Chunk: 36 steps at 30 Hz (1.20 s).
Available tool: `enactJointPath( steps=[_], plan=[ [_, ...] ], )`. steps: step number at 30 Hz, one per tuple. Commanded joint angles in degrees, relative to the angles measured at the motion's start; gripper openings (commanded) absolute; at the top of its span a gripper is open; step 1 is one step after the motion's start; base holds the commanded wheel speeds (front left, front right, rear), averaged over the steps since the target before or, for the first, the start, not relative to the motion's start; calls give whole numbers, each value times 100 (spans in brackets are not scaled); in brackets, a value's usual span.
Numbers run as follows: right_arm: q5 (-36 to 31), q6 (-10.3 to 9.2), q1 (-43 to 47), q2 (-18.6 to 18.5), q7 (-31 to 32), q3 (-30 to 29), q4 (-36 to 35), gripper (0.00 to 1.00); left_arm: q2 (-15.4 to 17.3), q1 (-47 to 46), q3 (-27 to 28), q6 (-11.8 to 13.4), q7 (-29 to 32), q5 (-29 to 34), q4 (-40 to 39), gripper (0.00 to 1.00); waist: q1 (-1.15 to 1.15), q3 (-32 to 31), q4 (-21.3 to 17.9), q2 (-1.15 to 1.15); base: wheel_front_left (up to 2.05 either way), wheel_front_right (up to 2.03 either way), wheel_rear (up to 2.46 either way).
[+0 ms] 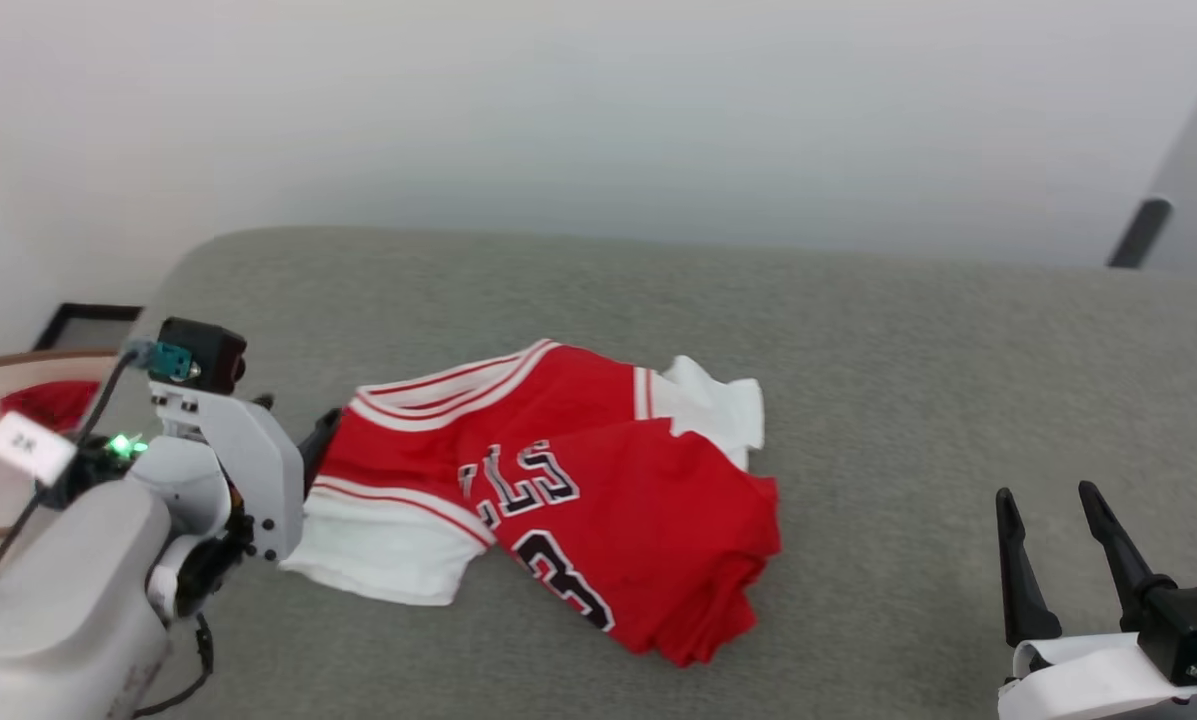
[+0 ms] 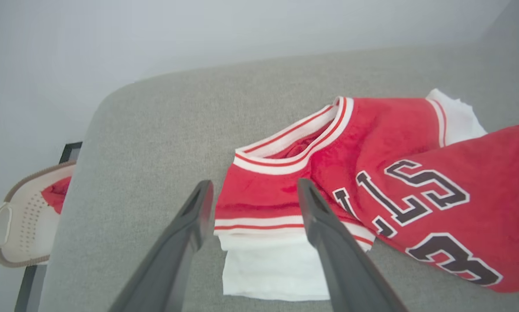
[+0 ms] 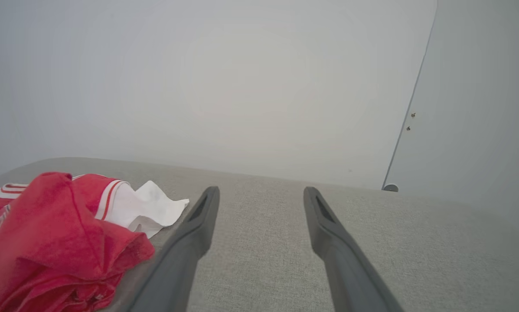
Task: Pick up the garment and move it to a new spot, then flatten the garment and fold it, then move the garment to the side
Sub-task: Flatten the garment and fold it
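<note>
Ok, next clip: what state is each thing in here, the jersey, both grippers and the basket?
garment: crumpled on the grey cushion, not flattened or folded, lettering up, not gripped.
left gripper: open, fingers apart over the garment's shoulder and sleeve.
right gripper: open, empty, over bare cushion beside the garment.
laundry basket: beside the cushion, holding a red cloth.

the garment (image 1: pixel 648 500) lies rumpled on the grey fabric cushion (image 1: pixel 958 400).

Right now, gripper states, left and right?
Left gripper: open, straddling the garment at its sleeve, gripping nothing.
Right gripper: open, empty, apart from the garment.
</note>
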Motion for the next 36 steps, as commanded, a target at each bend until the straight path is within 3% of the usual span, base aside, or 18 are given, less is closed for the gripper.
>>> enactJointPath(
  steps=[1,11,19,27,36],
  plan=[
    [87,0,85,-14,-6,22,22,100,1,85,38,26,-150,50,-72,100,0,-183,288,0,0,0,0],
    [114,0,138,-24,-5,151,211,100,92,924,577,328,-1847,-51,-619,100,0,-378,733,0,0,0,0],
    [156,0,213,-69,-6,142,321,100,86,1628,778,644,-2662,-11,-973,100,0,-516,1054,0,0,0,0],
    [178,0,164,-165,-6,83,406,100,-107,2143,1198,899,-2952,157,-1200,100,0,-540,1393,0,0,0,0],
    [498,0,-200,-640,423,58,600,100,-554,2536,1784,691,-2962,632,-1463,100,0,-425,1816,0,0,0,0]
  ],
)
